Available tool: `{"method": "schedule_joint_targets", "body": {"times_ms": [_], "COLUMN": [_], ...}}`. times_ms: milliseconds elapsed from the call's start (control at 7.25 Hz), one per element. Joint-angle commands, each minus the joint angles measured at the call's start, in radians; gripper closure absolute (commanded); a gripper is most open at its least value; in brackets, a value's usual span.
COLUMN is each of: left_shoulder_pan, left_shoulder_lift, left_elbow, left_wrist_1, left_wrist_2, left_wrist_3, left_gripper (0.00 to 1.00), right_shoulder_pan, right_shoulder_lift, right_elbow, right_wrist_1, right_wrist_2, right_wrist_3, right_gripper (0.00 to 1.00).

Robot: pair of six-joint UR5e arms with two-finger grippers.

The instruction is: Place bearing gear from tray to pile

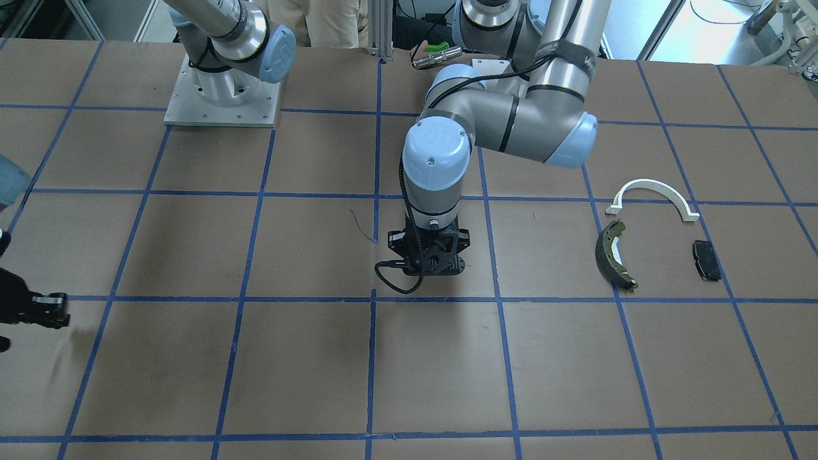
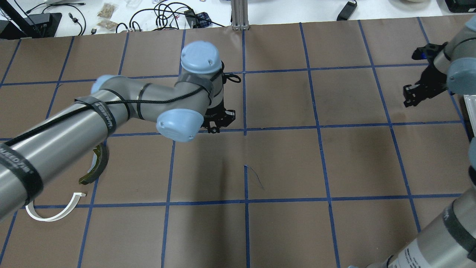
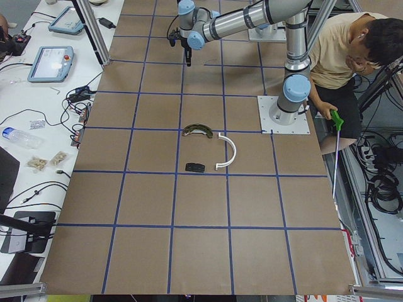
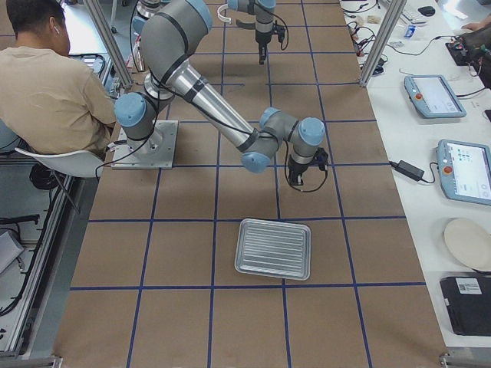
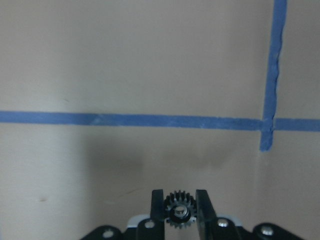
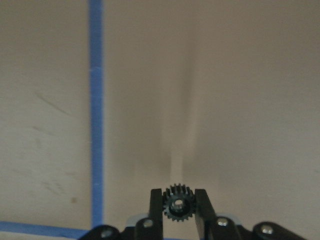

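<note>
Wrist views: the bottom edge crops the left end effector (image 5: 179, 200) and right end effector (image 6: 179, 199) to finger stubs. The fingers cover both flanks of each gear (image 5: 179, 214). Overhead: the left arm (image 2: 74, 123) fully blocks the black pad (image 1: 706, 260), plus the top of the brake shoe (image 2: 98, 171) and one end of the white bracket (image 2: 61, 216). The tray (image 2: 471, 111) is a sliver at the right edge. Front view: the right end effector is cut off at the left edge.

The table (image 1: 307, 370) is brown paper, ruled into squares by blue tape (image 1: 377, 160). The bracket (image 1: 648, 184) is white, the pad (image 1: 706, 260) black, the brake shoe (image 1: 604, 255) dark with olive-yellow edges. The tray (image 4: 274, 248) is ribbed silver. The left gear (image 5: 178, 212) and right gear (image 6: 177, 205) are black with silver hubs.
</note>
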Motion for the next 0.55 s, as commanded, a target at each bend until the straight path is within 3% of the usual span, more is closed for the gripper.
{"method": "schedule_joint_targets", "body": {"times_ms": [0,138,414], "left_shoulder_pan": [0.215,0.327,0.524], "left_shoulder_lift": [0.113,0.153,0.189], "left_elbow": [0.073,0.069,0.014], "left_wrist_1": [-0.346,-0.382,-0.345], "left_wrist_2": [0.106,0.131,0.224], "left_wrist_3": [0.330,0.485,0.743], "left_gripper": [1.00,1.00,1.00], "right_shoulder_pan": [0.276,0.418,0.659], "right_shoulder_lift": [-0.089,-0.088,-0.071], "right_elbow": [0.143,0.155,0.135], "right_wrist_1": [-0.082,-0.169,-0.199], "right_wrist_2": [0.031,0.037,0.047], "right_wrist_3": [0.390,0.583,0.908], "right_gripper": [1.00,1.00,1.00]}}
